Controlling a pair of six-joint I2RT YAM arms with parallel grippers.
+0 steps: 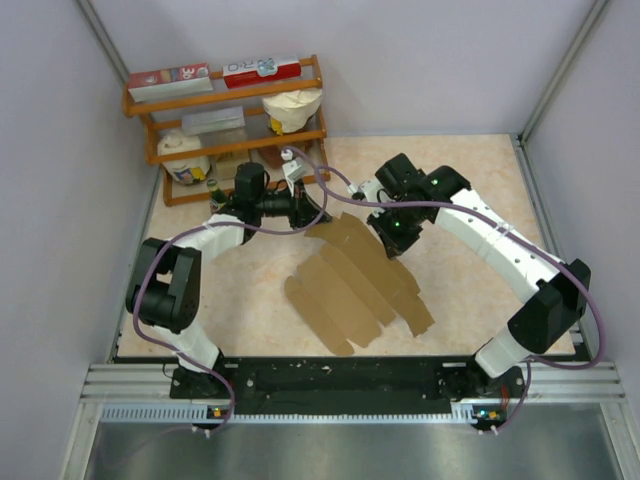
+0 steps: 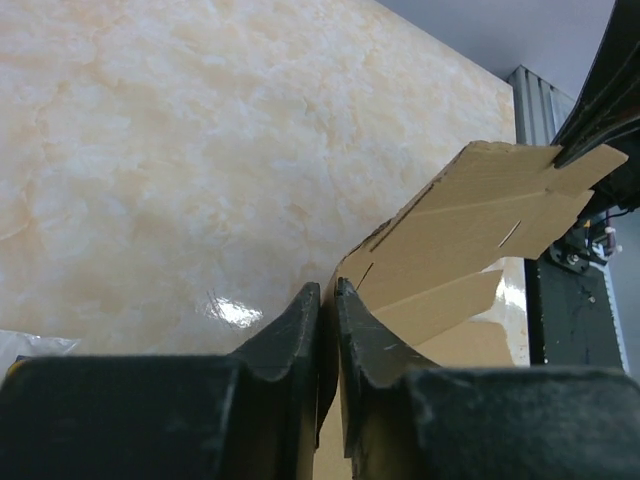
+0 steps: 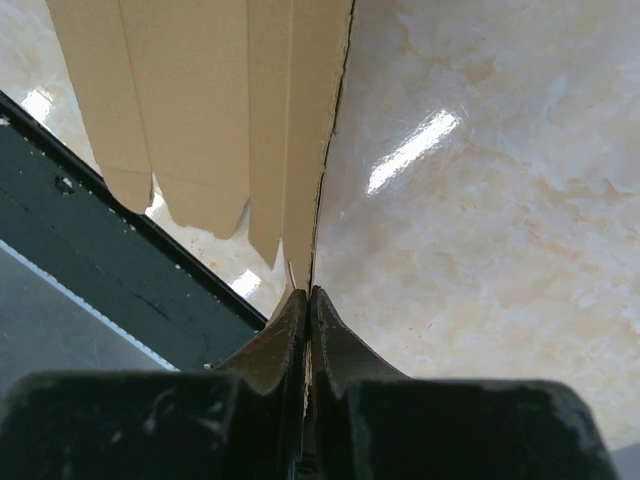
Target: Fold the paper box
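My left claw (image 1: 306, 217) is pinched on the box (image 1: 355, 285). In my left wrist view the two fingers stand nearly together, with the cardboard edge running down between them. My right claw (image 1: 388, 237) is clamped tight too. From that wrist I see a thin cardboard edge caught between the fingertips, the panels and their scalloped flaps stretching away from me.

The box is an unfolded brown sheet in the middle of the table (image 1: 470, 180). Seen from above, its near part lies flat, spreading toward 6 o'clock and 4 o'clock. Its far end, toward 12 o'clock, is lifted off the surface between my two claws. I hold that raised end at about 11 o'clock with the left and at about 1 o'clock with the right, so the claws face each other across the sheet.

From my left wrist, the lifted panel tilts up and away to the right, and two narrow slits show in it. Its far corner meets a dark finger at the edge of the view.

A wooden shelf (image 1: 230, 100) stands at the table's 11 o'clock corner, well apart from the box.
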